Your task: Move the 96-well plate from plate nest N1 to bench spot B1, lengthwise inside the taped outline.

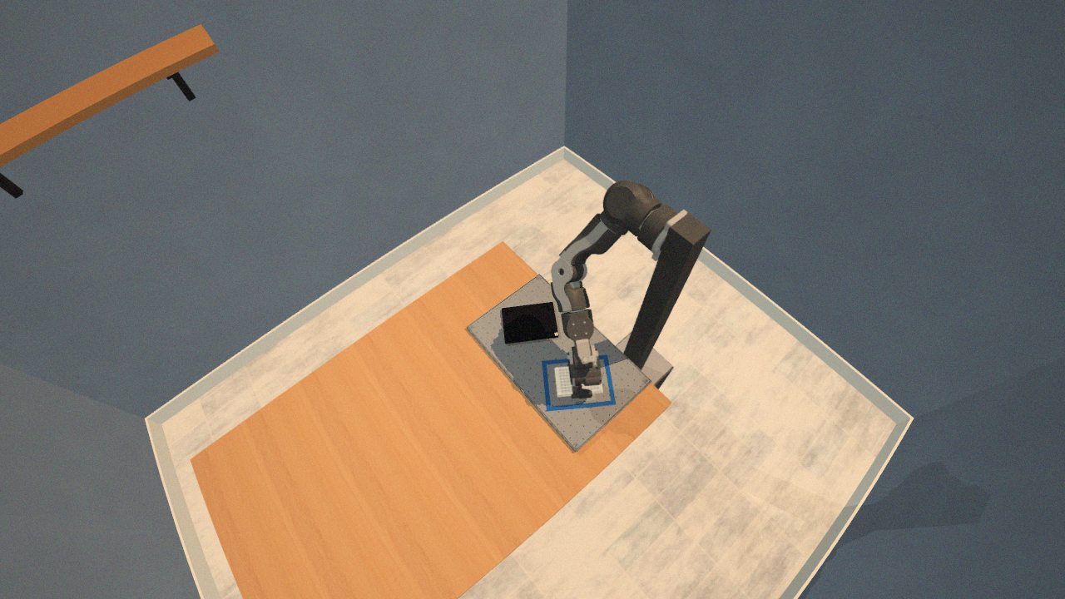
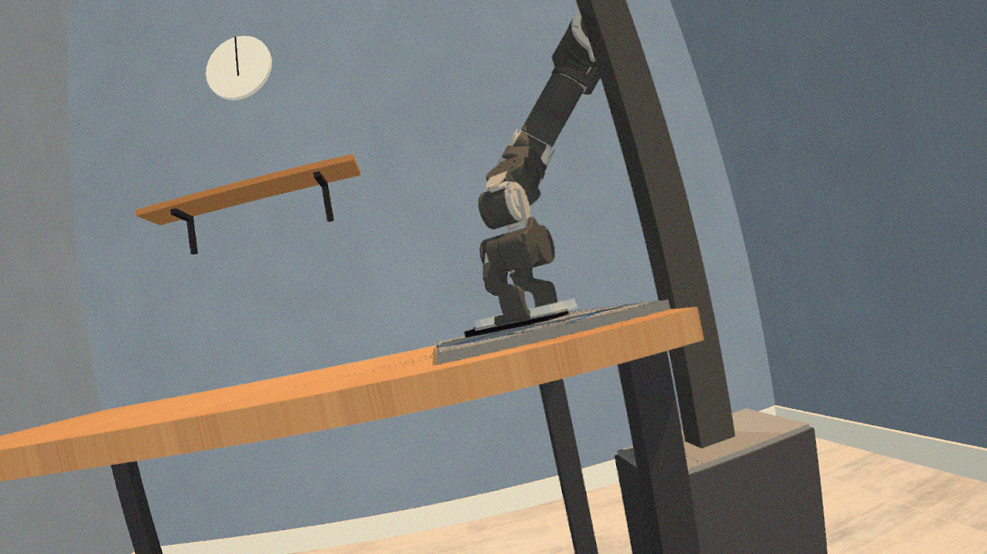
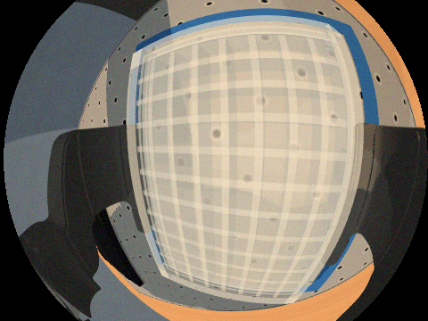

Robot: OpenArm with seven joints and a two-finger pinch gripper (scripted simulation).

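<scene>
The white 96-well plate (image 1: 569,382) sits within the blue taped outline B1 (image 1: 578,383) on the grey deck. In the wrist view the plate (image 3: 244,160) fills the middle, with blue tape (image 3: 250,17) showing along its far, right and left edges. My gripper (image 1: 582,379) stands straight over the plate and is shut on its two long sides; the dark fingers show at the left and right of the wrist view. In the side view the plate (image 2: 532,314) is at deck level under the gripper (image 2: 521,307); whether it touches the deck I cannot tell.
The black plate nest N1 (image 1: 529,322) lies on the far part of the grey deck (image 1: 558,357), with no plate in it. The deck sits at the corner of the orange table (image 1: 372,424). The arm's dark column (image 1: 666,290) stands right beside the deck.
</scene>
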